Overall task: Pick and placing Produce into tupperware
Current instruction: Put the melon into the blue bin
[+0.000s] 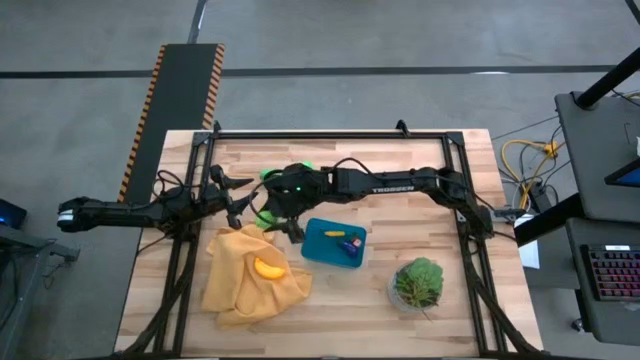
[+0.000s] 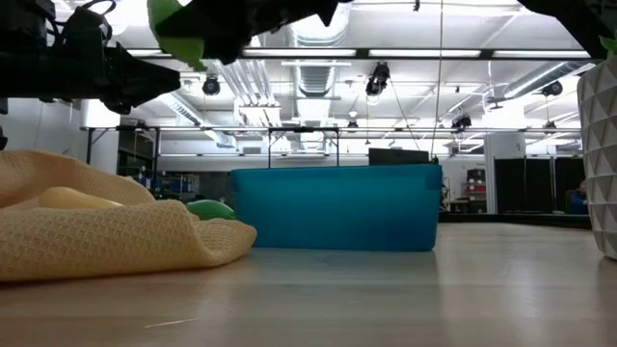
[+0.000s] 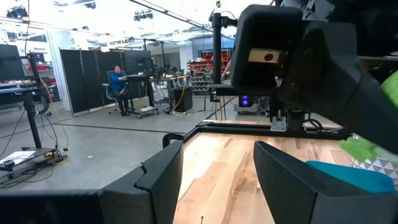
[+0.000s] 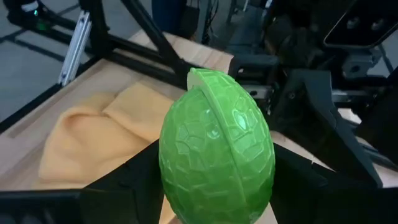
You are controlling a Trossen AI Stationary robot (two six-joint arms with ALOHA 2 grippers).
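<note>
Right hand (image 4: 214,205) clamped the green produce (image 4: 216,149) at its sides; looked light, rigid, slick. Left hand (image 3: 211,180) open, empty.

One word reads here: "TROSSEN" in pale capitals, running along the dark upper link of the right arm (image 1: 395,184) in the high view, above the wooden table (image 1: 450,300). It is small but legible. In the left wrist view a gold-coloured label (image 3: 268,57) sits on a dark housing close to the camera, and whatever it carries is too small to read. Nothing else across the four views gives a readable word, number or sign.
</note>
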